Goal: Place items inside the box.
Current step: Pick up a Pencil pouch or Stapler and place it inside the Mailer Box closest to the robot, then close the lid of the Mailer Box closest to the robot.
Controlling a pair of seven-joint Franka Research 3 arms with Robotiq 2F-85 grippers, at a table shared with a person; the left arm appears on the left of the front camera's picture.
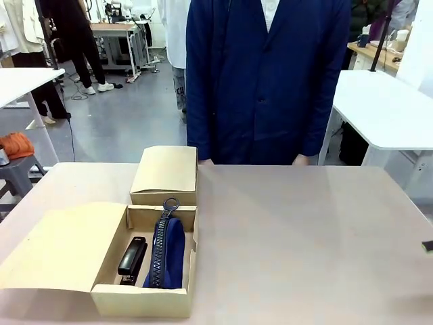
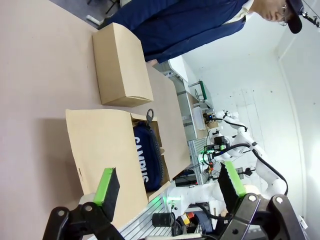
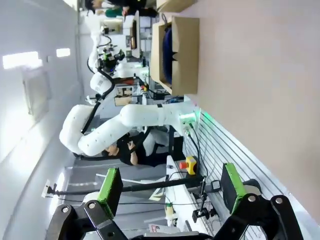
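Observation:
An open cardboard box (image 1: 111, 299) stands at the table's front left, its lid flap spread to the left. Inside it a black stapler (image 1: 132, 258) lies beside a navy zip pouch (image 1: 166, 252) with a ring pull. In the left wrist view my left gripper (image 2: 169, 182) is open with nothing between its green pads, well back from the box (image 2: 100, 150) and the pouch (image 2: 148, 159). My right gripper (image 3: 171, 186) is also open and holds nothing, far from the box (image 3: 184, 50), off the table's near edge.
A second, closed cardboard box (image 1: 166, 172) sits just behind the open one. A person in a navy coat (image 1: 267, 74) stands at the far edge with hands down by the table. The table (image 1: 304, 237) is bare to the right of the boxes.

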